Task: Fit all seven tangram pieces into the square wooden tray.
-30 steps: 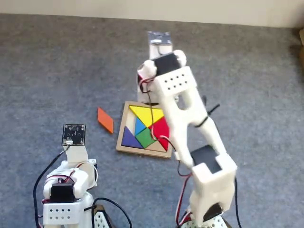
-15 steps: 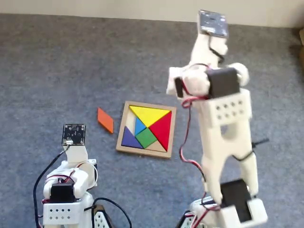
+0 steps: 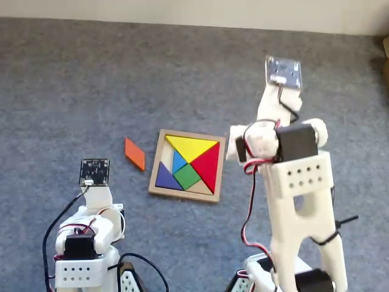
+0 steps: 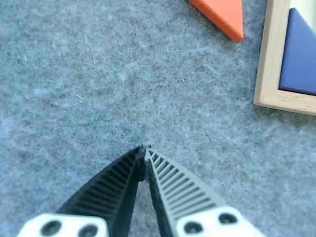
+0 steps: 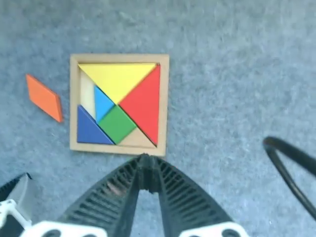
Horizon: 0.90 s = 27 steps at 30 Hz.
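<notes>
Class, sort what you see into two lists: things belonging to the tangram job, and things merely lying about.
Job: square wooden tray; yellow triangle, red triangle, green square, light blue triangle and dark blue triangle inside it; orange parallelogram outside it.
Lying about: black cable; grey carpet.

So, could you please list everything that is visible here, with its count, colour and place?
carpet: one, grey, under everything
tray: one, pale wood, on carpet
yellow triangle: one, yellow, in tray
red triangle: one, red, in tray, touching yellow triangle
light blue triangle: one, in tray
dark blue triangle: one, in tray corner
green square: one, green, in tray
orange piece: one, orange, on carpet beside tray, apart
left tool: one, black and grey, shut, over carpet
right tool: one, dark, shut, near tray edge
</notes>
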Tool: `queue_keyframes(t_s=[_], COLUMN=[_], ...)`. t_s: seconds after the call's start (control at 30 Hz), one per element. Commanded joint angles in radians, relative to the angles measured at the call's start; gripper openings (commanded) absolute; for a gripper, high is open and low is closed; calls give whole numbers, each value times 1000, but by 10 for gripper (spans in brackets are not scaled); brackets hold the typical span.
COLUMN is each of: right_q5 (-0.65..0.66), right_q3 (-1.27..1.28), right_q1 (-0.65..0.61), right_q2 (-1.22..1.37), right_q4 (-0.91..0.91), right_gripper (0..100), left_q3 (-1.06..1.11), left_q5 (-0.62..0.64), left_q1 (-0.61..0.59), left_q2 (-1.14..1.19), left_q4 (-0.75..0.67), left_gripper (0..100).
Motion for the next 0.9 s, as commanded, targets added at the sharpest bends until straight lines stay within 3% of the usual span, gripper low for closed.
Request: queue_keyframes(t_s=[0.0,0.17,0.6,0.87], right_q5=[14,14,14,14], right_q3=[102,282,865,1193], right_q1=[12,12,15,193], right_q2=[-114,-242,-650,-992], right_q4=[18,-16,-449,-644], right_gripper=[4,4,4,4], left_q3=[19,19,19,19], left_q5=[-8,-8,-8,-8], left_q1=[-18,-18,-18,-18], left_q2=[-50,-50,-50,-50], left_q4=[2,2,2,2], left_gripper=[6,6,6,6])
